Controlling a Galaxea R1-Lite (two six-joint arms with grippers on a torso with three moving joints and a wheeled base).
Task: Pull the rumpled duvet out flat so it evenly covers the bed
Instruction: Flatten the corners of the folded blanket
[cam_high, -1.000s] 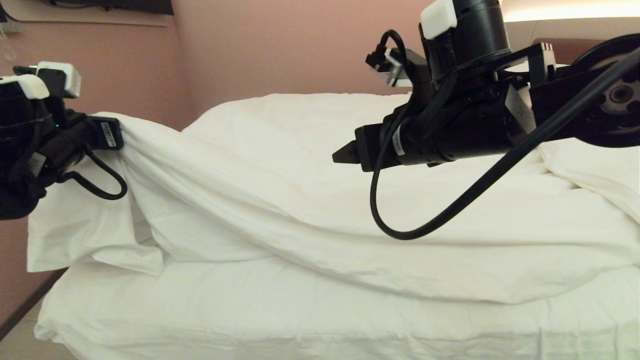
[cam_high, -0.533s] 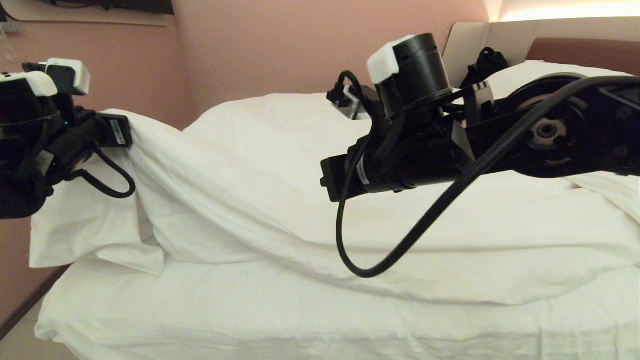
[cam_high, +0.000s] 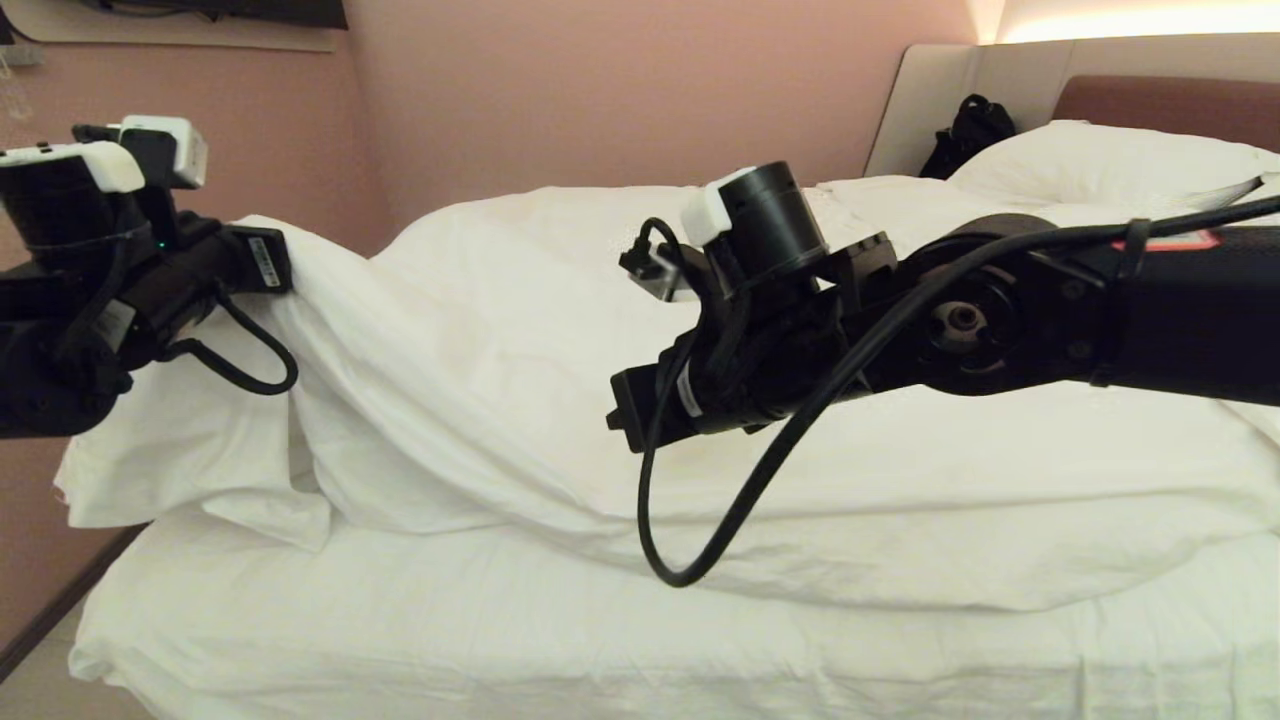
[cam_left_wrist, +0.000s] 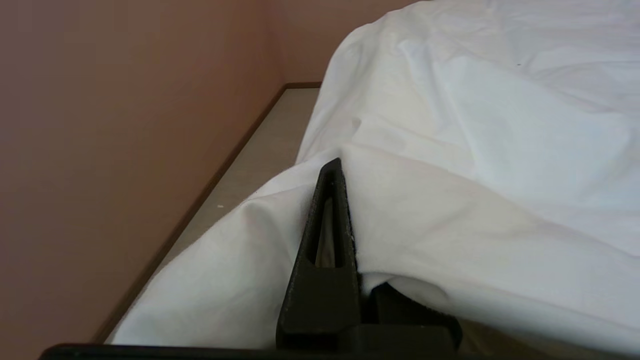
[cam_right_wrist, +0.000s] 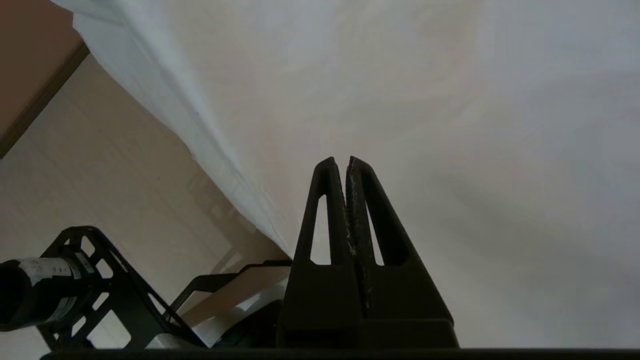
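The duvet (cam_high: 620, 420) is lying bunched in a long ridge across the bed (cam_high: 500, 640), covering the far part of the mattress and leaving the near strip of white sheet (cam_high: 400, 620) exposed. Its left end is hanging off the foot of the bed in a loose fold.

The left gripper (cam_high: 285, 262) is sitting at the left end of the duvet, raised above the mattress. Its fingers (cam_left_wrist: 327, 225) are clamped on a fold of the duvet; in the left wrist view the white fabric is wrapping over one finger and hiding the other. The fabric is running up from the bed to this pinch point in a taut slope.

The right gripper (cam_high: 622, 410) is reaching in from the right, over the middle of the duvet, pointing toward the left. Its fingers (cam_right_wrist: 325, 215) are pressed together with nothing between them, as the right wrist view is showing. Whether they are touching the fabric cannot be told.

A pillow (cam_high: 1090, 160) is resting at the headboard (cam_high: 1170, 100), at the right. A black bag (cam_high: 965, 135) is sitting beside the headboard surround. A pink wall (cam_high: 600, 90) is standing behind the bed.
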